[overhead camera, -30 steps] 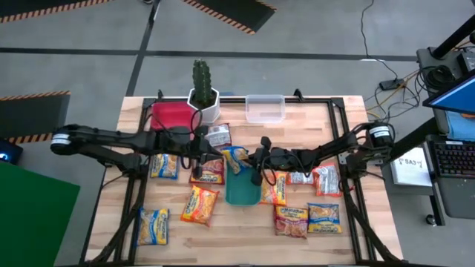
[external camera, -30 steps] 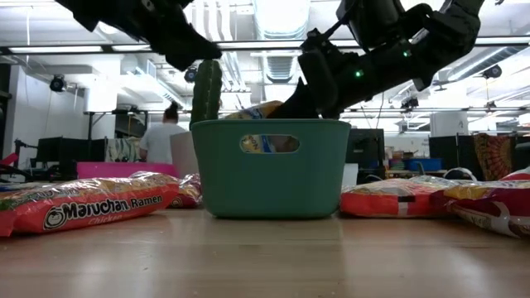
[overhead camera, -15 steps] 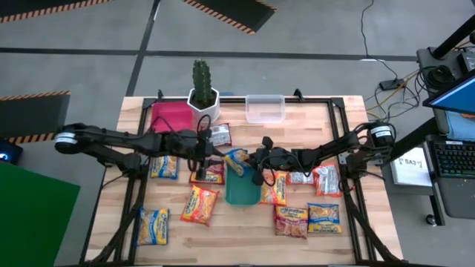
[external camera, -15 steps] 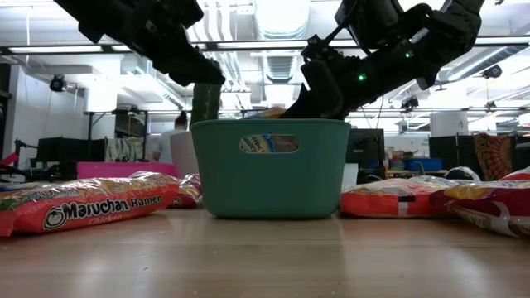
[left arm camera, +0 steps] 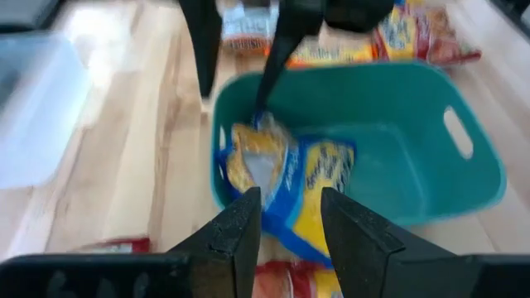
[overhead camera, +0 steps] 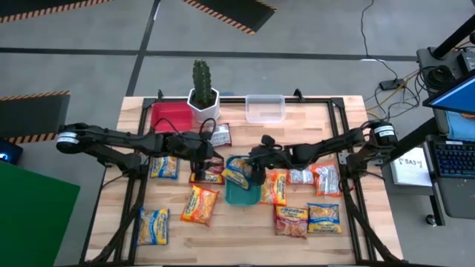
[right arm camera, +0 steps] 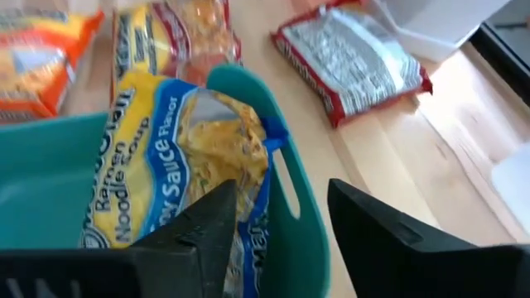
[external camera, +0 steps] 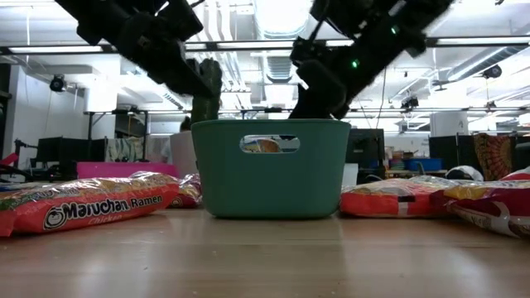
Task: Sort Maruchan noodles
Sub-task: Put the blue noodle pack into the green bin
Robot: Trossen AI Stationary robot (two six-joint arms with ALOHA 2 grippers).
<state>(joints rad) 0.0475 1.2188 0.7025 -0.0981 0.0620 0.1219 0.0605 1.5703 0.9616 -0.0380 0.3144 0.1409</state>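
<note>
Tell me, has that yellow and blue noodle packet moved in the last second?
Yes. The packet has dropped lower into the green tray; earlier it stuck out toward the cactus side, and now it leans over the tray's rim.

Grey floor, hazard-striped mats

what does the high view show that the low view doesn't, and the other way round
Only the high view shows the clear plastic tray at the table's far edge, and the yellow-blue ramen packet lying over the rim of the teal plastic bin.

Only the low view shows the bin's oval handle slot and the "Maruchan Ramen" print on an orange-red packet.

Both show the bin, the green cactus and the two dark arms meeting above the bin.
</note>
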